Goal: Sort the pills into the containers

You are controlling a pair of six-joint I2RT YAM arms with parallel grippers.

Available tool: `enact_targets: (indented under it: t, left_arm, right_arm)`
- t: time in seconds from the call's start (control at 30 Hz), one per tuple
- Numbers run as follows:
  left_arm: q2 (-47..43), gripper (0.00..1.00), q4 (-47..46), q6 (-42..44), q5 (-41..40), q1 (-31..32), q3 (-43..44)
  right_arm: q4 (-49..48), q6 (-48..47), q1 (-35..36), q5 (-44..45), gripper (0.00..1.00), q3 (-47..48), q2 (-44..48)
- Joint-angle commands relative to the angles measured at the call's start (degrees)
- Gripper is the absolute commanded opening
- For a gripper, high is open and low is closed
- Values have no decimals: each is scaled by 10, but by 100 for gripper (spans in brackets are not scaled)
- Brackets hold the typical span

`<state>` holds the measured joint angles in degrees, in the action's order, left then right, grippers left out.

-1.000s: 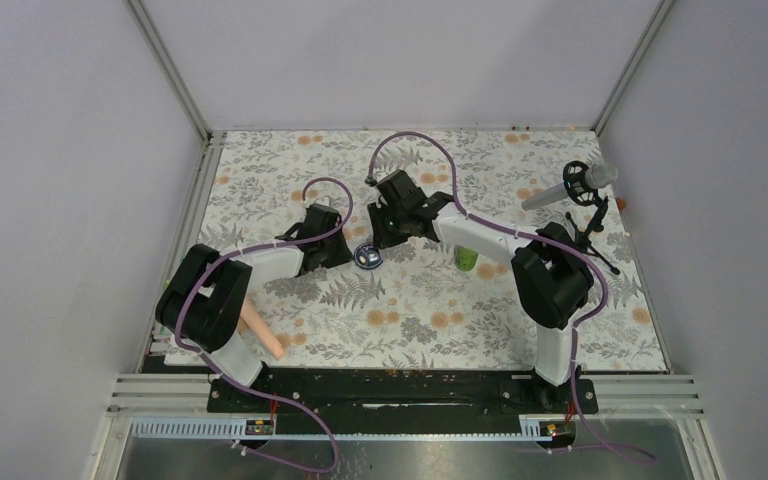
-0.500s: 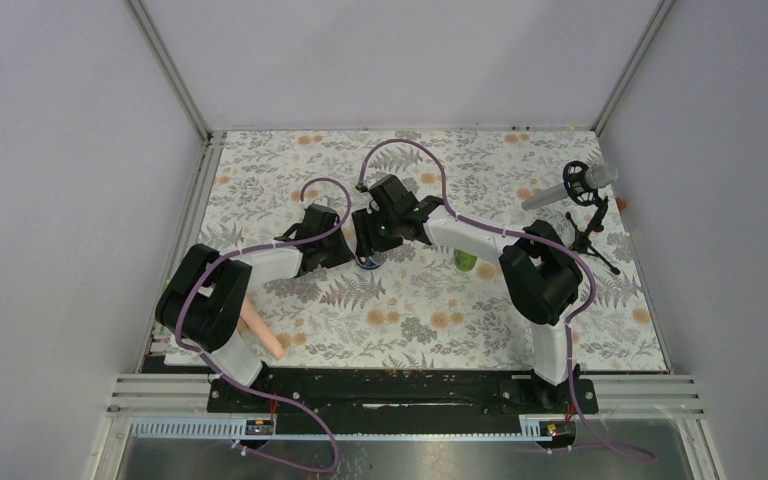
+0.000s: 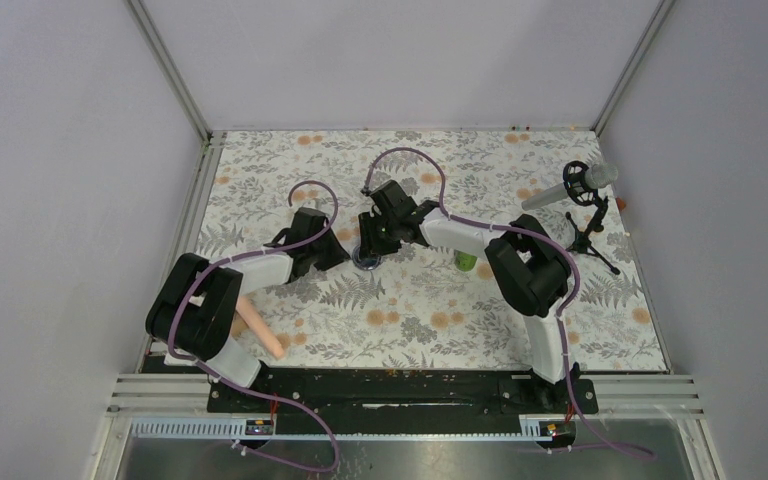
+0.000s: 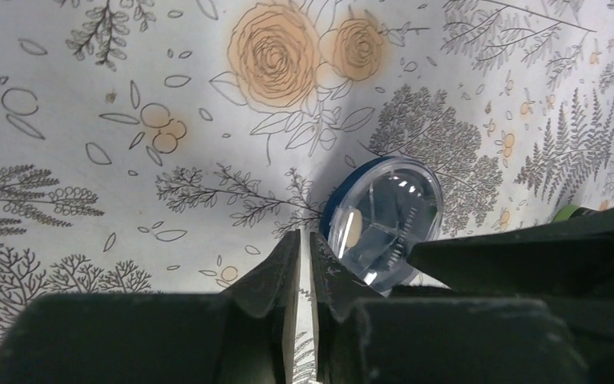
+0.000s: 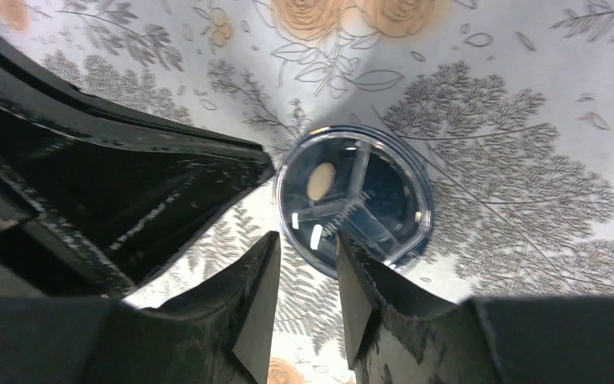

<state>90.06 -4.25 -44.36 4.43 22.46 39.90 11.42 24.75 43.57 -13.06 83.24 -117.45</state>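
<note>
The shallow dark-blue jar (image 5: 354, 200) with a clear divided lid lies on the floral mat, and one pale pill (image 5: 320, 182) shows inside it. It also shows in the left wrist view (image 4: 384, 220), and in the top view (image 3: 365, 263) it is mostly hidden under my right gripper. My right gripper (image 5: 308, 244) is open and empty, with its fingertips at the jar's near rim. My left gripper (image 4: 305, 240) is shut and empty, its tip just left of the jar. The green bottle (image 3: 466, 261) stands upright to the right, under the right arm.
A peach-pink rod (image 3: 260, 330) lies near the left arm's base. A microphone on a stand (image 3: 580, 185) stands at the right edge of the mat. The two grippers (image 3: 350, 248) are close together over the jar.
My right gripper has moved left and down over the blue jar and now hides most of it in the top view. The left arm has shifted slightly.
</note>
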Motion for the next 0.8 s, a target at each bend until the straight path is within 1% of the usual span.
enact_targets:
  t: [0.0, 0.13, 0.37, 0.43, 0.53, 0.57, 0.6, 0.77]
  left_arm:
    - [-19, 8, -21, -11, 17, -5, -8]
    - [-27, 8, -15, -12, 8, -5, -13]
    - [-63, 11, -16, -12, 10, -5, -7]
    - [-77, 14, -15, -7, 6, -5, -4]
    - [-96, 24, -17, 2, 1, -5, -4]
    - [-95, 28, -17, 7, 1, -6, -2]
    - [-90, 30, -17, 11, 4, -5, 1]
    - [-16, 30, 6, 31, 34, -5, 50]
  right_arm:
    - [11, 10, -5, 23, 40, 9, -25]
    - [14, 10, -6, 25, 42, 7, -17]
    - [17, 11, -14, 34, 43, 1, 40]
    - [22, 12, -19, 46, 44, -8, 61]
    - [26, 13, -31, 64, 47, -30, 99]
    - [31, 14, -37, 77, 48, -37, 113]
    - [37, 14, -40, 88, 49, -43, 126]
    - [52, 17, -54, 118, 52, -75, 172]
